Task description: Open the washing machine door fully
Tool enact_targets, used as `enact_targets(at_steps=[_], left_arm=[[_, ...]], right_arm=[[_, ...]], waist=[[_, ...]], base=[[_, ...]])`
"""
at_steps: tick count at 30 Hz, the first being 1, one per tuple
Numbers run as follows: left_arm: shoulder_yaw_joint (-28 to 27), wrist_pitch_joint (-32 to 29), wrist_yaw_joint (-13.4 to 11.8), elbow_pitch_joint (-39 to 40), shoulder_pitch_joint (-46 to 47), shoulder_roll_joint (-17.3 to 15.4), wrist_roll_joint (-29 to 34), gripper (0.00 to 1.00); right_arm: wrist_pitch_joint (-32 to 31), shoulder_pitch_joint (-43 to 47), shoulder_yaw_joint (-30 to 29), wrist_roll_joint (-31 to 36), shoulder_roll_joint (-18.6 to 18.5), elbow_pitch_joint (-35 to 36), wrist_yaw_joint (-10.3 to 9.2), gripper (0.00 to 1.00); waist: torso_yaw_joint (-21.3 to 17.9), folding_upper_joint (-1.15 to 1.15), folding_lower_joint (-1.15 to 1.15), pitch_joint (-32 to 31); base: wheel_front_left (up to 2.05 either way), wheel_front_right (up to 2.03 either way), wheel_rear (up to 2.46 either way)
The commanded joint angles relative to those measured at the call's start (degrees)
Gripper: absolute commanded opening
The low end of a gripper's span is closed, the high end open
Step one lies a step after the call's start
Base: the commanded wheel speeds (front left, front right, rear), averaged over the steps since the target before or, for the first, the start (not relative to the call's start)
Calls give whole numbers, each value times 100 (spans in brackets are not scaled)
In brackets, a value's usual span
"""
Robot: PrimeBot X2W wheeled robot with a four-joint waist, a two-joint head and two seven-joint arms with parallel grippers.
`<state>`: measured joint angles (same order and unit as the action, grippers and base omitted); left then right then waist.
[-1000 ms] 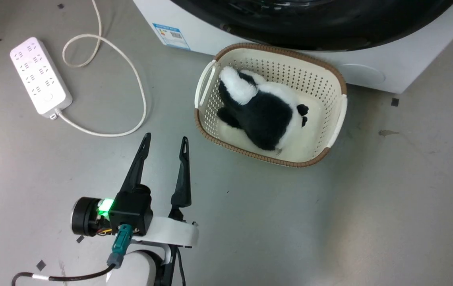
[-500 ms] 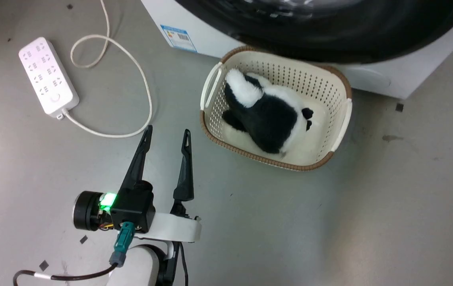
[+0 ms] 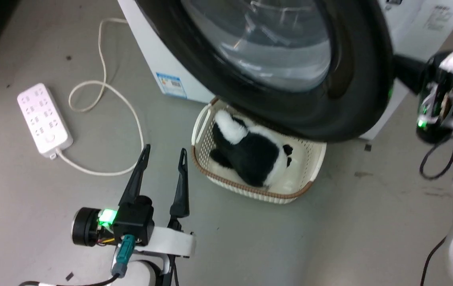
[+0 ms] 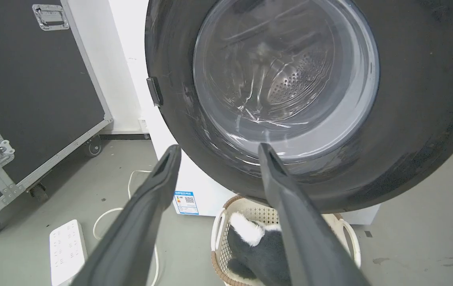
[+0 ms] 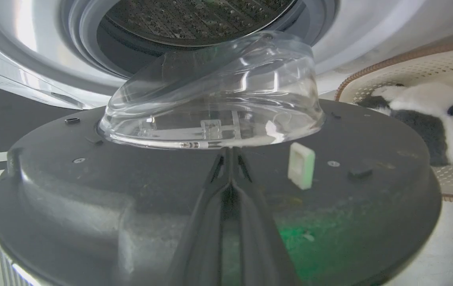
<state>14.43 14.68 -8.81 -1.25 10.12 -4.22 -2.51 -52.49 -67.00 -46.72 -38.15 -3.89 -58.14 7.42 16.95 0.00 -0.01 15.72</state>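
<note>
Left gripper (image 3: 165,149) spread wide and empty, low left in head view over grey floor (image 3: 31,206); washing machine door (image 3: 353,79) swung partly out from washing machine (image 3: 151,59), lower rim overlapping basket (image 3: 197,131) with plush toy (image 3: 246,153). Left wrist view: door's outer glass beyond both parted fingers, apart from them. Right wrist view: right gripper (image 5: 229,159) pinched shut on nothing, fingers along door's inner black face, tips by clear bowl.

We find no legible text. The blue label (image 3: 169,84) on the washing machine (image 3: 159,55) carries print and a code, too small to read.
</note>
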Motion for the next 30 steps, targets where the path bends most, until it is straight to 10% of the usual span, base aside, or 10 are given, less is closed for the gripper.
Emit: enact_targets(at_steps=[1,12,30], left_arm=[[12,32,34,-29,-96,-12,39,100],[28,32,108,-187,-493,-91,16,100],[43,32,198,-320,-884,-133,-59,100]], right_arm=[[-97,236,37,-120,49,110,7,0],[-566,1214,1491,-1926,100,111,7,0],[781,3311,6337,-5949,101,1629,7,0]], waist=[[-64,0,1,-223],[-116,0,1,-756],[-4,0,1,-1164]], base=[[0,0,0],[0,0,0],[0,0,0]])
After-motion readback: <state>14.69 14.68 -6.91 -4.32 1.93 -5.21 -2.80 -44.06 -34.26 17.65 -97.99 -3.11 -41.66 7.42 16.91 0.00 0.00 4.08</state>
